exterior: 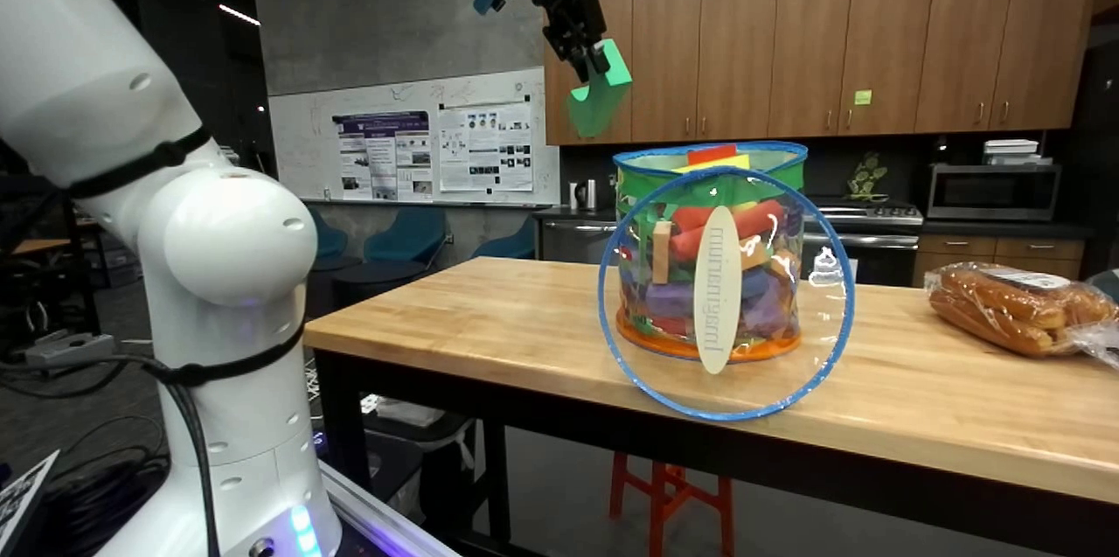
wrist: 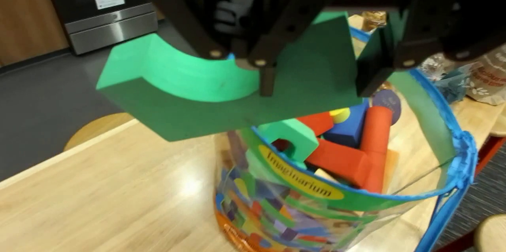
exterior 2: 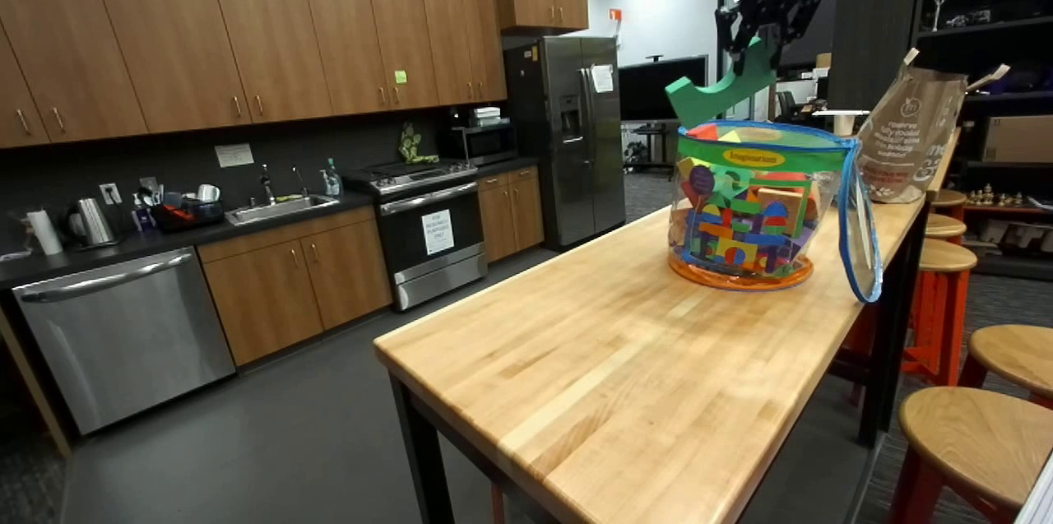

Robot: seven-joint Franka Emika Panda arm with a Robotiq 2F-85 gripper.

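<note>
My gripper (wrist: 316, 86) is shut on a green arched foam block (wrist: 205, 113), gripping it by one leg. Its curved cut-out sticks out to the left in the wrist view. In both exterior views the gripper (exterior: 594, 67) (exterior 2: 758, 59) holds the block (exterior: 601, 107) (exterior 2: 720, 95) in the air above a clear round bag (exterior: 623, 183) with a blue rim. The bag (exterior 2: 699, 149) stands open on the table and holds several coloured blocks. In the wrist view a red cylinder (wrist: 377, 133) and a blue block (wrist: 348, 127) lie inside it, below the gripper.
The bag's clear round lid (exterior: 717, 290) hangs open over the wooden table's (exterior: 489, 303) edge. Packaged bread (exterior: 1014, 303) lies on the table in an exterior view. A brown paper bag (exterior 2: 909, 129) stands behind the clear bag. Stools (exterior 2: 971, 425) stand beside the table.
</note>
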